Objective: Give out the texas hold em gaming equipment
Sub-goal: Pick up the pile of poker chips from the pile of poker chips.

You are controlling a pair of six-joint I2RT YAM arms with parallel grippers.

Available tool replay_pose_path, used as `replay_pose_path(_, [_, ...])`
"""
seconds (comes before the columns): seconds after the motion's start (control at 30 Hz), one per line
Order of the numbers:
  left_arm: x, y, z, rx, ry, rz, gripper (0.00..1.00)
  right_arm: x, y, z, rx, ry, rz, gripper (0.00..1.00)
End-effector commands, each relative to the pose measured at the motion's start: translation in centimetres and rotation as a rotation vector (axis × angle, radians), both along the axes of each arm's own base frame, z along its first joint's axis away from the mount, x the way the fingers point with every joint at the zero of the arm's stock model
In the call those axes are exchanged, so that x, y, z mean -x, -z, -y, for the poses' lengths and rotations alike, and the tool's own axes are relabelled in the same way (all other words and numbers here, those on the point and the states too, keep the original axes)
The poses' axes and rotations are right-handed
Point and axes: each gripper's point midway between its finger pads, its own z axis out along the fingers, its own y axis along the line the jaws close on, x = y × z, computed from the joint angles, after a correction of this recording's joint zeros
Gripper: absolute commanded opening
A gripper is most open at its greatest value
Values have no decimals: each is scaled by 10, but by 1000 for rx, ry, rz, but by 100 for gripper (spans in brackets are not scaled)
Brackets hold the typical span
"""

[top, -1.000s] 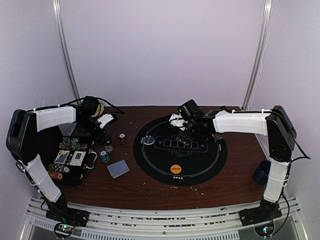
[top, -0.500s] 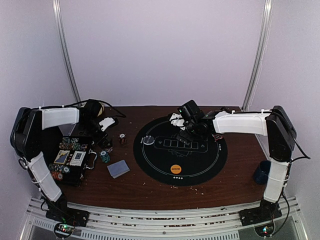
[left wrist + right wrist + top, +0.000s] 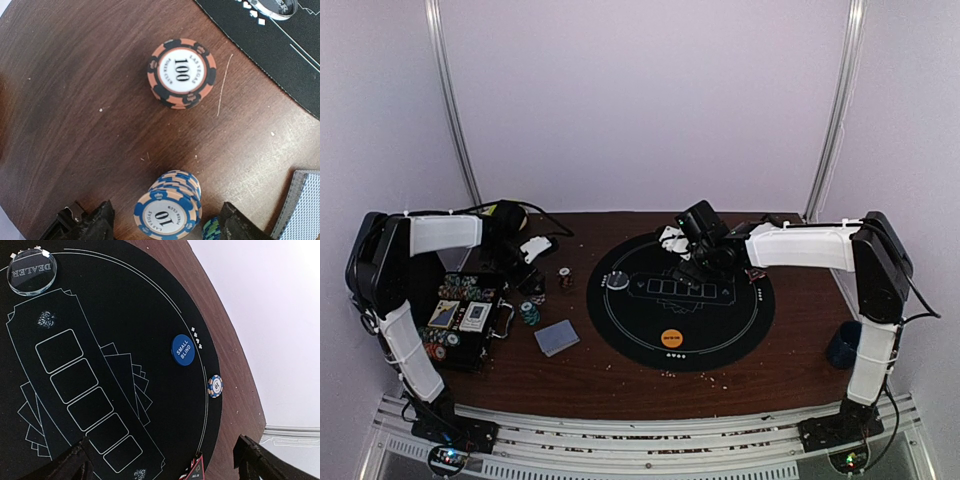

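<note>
L gripper (image 3: 166,224) hangs low over the desk (image 3: 75,100). Its jaws are apart, one on either side of the blue "10" chip stack (image 3: 169,212), w/ a small gap each side and no contact visible. The orange-black "100" chip stack (image 3: 182,73) stands further out, well apart from the blue one. Teal chips (image 3: 212,231) sit just beside the blue stack, w/ the card deck (image 3: 302,210) near them, back up.

R gripper (image 3: 162,455) is over the round black mat (image 3: 125,300), jaws wide apart. On the mat:
- clear dealer button (image 3: 31,271)
- blue small-blind button (image 3: 183,350)
- one blue-white chip (image 3: 215,386) at the rim line
- orange button (image 3: 671,337) on the near side

Chip case (image 3: 465,315) sits at the desk's left w/ chips in it; mug (image 3: 842,345) at the right edge.
</note>
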Motion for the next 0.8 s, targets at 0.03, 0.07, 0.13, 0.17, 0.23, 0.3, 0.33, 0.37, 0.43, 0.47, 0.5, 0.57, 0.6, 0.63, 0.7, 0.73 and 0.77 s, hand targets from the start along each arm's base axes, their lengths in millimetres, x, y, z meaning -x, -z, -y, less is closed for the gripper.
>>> replay_pose_path(0.03, [-8,-4,2,27,-9,13,74,0,3,1,13,14,14,100])
replay_pose_path(0.07, [-8,-3,2,24,-10,12,74,0,3,0,12,13,15,100])
replay_pose_path(0.13, [-8,-3,1,25,-11,10,74,0,2,0,12,12,16,100])
replay_pose_path(0.17, [-8,-3,1,24,-13,10,74,0,1,0,11,13,18,100])
replay_pose_path(0.23, [-9,-2,1,24,-15,9,73,0,2,1,13,14,17,100])
replay_pose_path(0.3, [-8,0,0,23,-17,4,72,0,1,0,12,12,20,100])
replay_pose_path(0.33, [-8,1,0,23,-17,2,72,0,1,0,13,13,20,100])
replay_pose_path(0.37, [-8,2,0,23,-18,0,71,0,2,0,14,12,19,100])
replay_pose_path(0.43, [-8,2,-1,25,-19,-2,68,1,2,-1,13,10,19,100])
replay_pose_path(0.47, [-8,2,-1,25,-19,-2,68,1,2,0,14,11,18,100])
replay_pose_path(0.5, [-8,2,0,27,-18,-3,67,1,2,-1,13,11,19,100])
replay_pose_path(0.57, [-7,4,0,28,-17,-7,66,1,2,-1,15,10,19,100])
replay_pose_path(0.6, [-7,4,0,28,-18,-9,66,1,2,-1,13,10,20,100])
replay_pose_path(0.63, [-7,5,-1,26,-18,-9,65,1,2,-1,14,11,20,100])
replay_pose_path(0.7, [-7,5,-1,25,-19,-12,64,1,2,-1,15,10,20,100])
replay_pose_path(0.73, [-7,6,-1,26,-19,-12,64,1,3,-1,16,11,20,100])
replay_pose_path(0.77, [-7,6,0,27,-19,-13,64,1,2,-1,15,11,23,100])
